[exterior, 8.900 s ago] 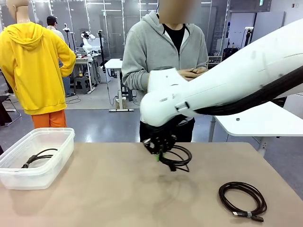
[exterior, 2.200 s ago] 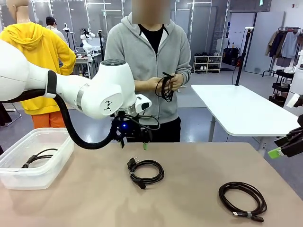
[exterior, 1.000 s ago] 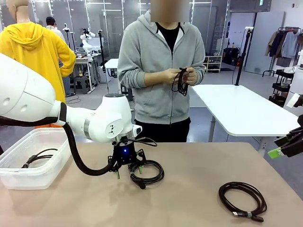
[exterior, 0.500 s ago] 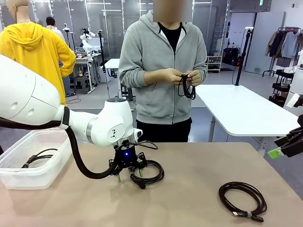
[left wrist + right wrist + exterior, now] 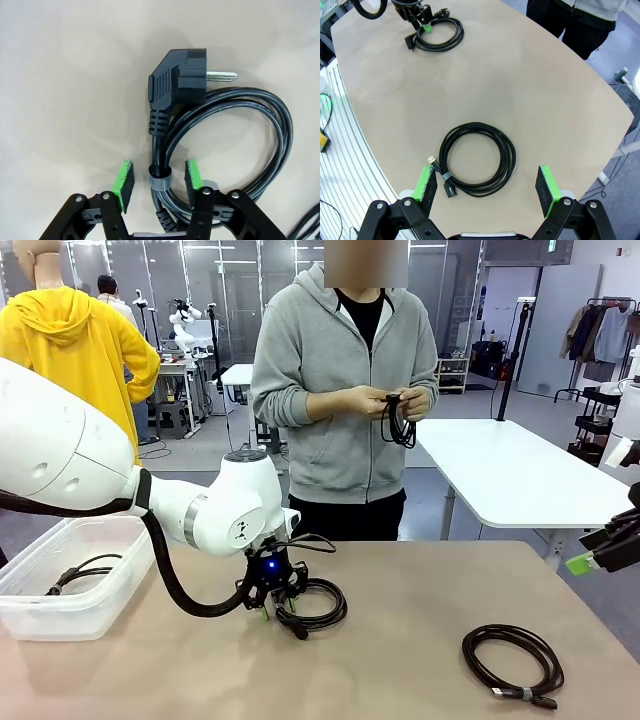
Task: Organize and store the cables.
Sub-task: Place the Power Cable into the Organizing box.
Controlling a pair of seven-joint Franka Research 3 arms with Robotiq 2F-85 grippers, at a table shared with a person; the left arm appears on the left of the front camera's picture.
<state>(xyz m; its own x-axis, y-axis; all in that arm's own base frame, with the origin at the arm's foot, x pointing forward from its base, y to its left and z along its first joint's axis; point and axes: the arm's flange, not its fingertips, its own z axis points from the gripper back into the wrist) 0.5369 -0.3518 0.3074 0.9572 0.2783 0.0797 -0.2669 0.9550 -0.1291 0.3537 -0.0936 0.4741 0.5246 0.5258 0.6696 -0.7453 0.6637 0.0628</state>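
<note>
I'm reading the table top (image 5: 430, 575) as matt, smooth beige; the power cable (image 5: 281, 125) is showing a semi-gloss black plastic jacket, bright metal pins (image 5: 222, 76), a fuzzy cloth band (image 5: 159, 178).

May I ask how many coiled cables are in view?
4. One cable lies in the bin; a power cable sits on the table between the left gripper's fingers; a banded cable lies farther right; the person's hands hold a fourth cable. Others may be hidden.

Honestly, nothing here is legible. There's a little dark emblem on the left arm's white joint (image 5: 240, 530) and a green sign up near the ceiling (image 5: 550, 246), both too small to read.
</note>
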